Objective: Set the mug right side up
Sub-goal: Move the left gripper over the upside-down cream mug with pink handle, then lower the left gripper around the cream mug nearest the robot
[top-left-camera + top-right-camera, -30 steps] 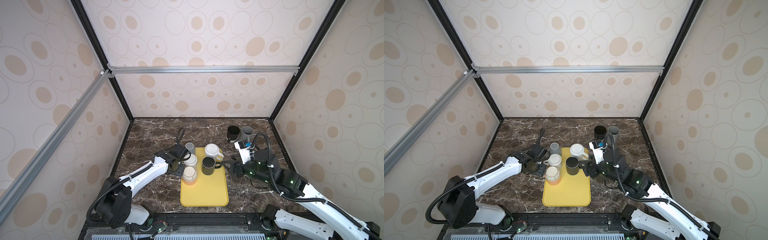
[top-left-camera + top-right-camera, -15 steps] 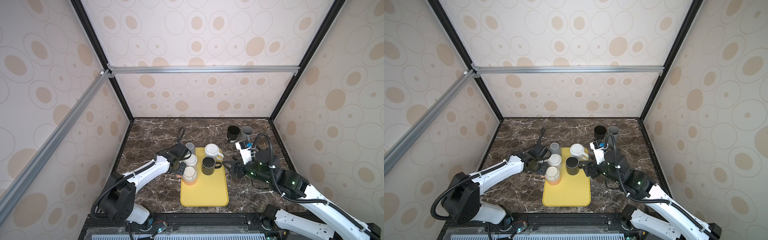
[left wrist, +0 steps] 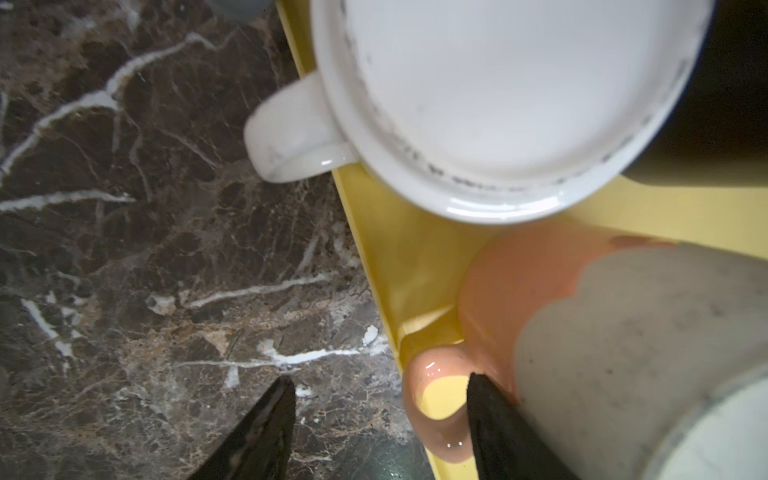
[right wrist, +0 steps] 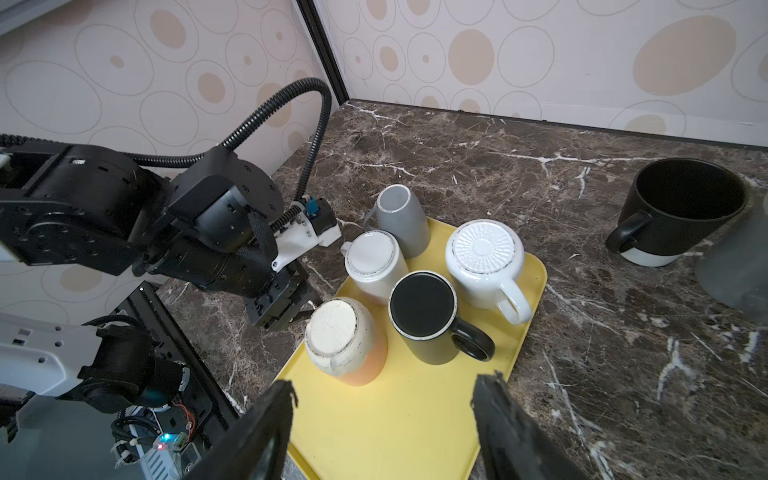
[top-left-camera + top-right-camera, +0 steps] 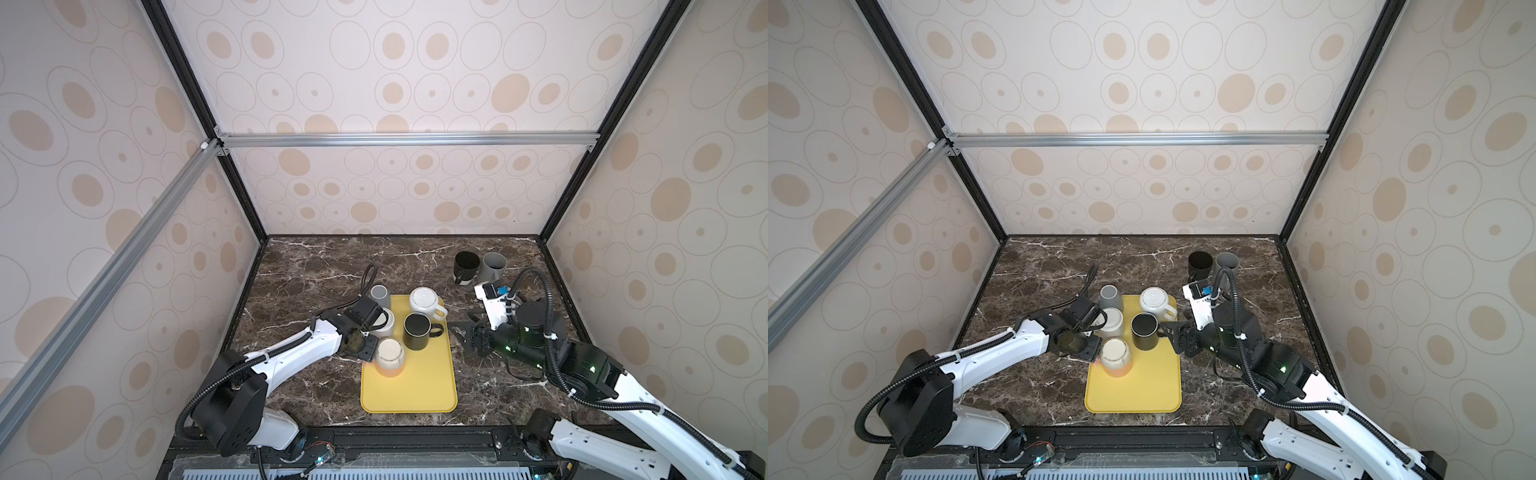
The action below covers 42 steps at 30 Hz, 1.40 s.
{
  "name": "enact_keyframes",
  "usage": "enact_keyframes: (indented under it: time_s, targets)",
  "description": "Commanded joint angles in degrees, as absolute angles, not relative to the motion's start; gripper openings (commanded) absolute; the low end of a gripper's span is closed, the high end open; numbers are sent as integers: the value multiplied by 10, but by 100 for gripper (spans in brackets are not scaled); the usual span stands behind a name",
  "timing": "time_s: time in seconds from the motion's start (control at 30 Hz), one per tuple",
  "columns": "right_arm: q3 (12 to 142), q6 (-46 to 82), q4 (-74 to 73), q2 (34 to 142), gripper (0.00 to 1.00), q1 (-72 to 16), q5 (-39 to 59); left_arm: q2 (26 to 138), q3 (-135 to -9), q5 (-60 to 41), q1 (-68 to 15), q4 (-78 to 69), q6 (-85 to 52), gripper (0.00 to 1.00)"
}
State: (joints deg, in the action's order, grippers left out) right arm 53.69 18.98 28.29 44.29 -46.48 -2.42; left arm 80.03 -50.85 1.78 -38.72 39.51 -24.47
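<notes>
A mug (image 5: 390,356) (image 5: 1116,356) with a cream top and peach bottom stands upside down at the yellow tray's (image 5: 409,390) left edge, base up. My left gripper (image 3: 380,384) (image 5: 366,348) is open and low beside it, straddling its peach handle (image 3: 432,415). One finger sits between handle and mug wall, and the other hangs over the marble, apart from the handle. In the right wrist view the mug (image 4: 345,340) shows with the left gripper (image 4: 286,307) next to it. My right gripper (image 4: 385,383) (image 5: 463,336) is open and empty, just right of the tray.
Also upside down on the tray are a white mug (image 3: 498,104) right behind the peach one, a black mug (image 5: 417,331), a ribbed white mug (image 5: 424,301) and a grey mug (image 5: 380,295). Upright black (image 5: 466,266) and grey (image 5: 492,266) mugs stand at the back right.
My left gripper has edged in toward the peach mug and its jaws have narrowed a little. The right gripper has barely moved.
</notes>
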Motion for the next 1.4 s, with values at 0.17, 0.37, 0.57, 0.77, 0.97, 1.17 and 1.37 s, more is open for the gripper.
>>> enact_keyframes:
  time_s: [0.17, 0.37, 0.57, 0.77, 0.97, 1.17, 1.37]
  targets:
    - [528, 182, 278, 445, 71, -463, -28, 706, -477, -3, -409, 401, -304, 65]
    - [534, 190, 266, 466, 71, -463, -21, 597, -414, -6, -455, 297, -303, 67]
    - [541, 198, 254, 491, 71, -463, -12, 527, -345, 6, -479, 214, -303, 68]
    - [543, 208, 241, 507, 70, -463, -8, 563, -325, 21, -479, 186, -287, 69]
    - [538, 211, 240, 506, 70, -463, -18, 574, -315, 17, -479, 174, -289, 72]
    - [529, 213, 226, 508, 70, -462, -13, 590, -311, -16, -479, 161, -293, 76]
    - [528, 213, 226, 512, 70, -462, -12, 545, -287, -57, -485, 129, -299, 83]
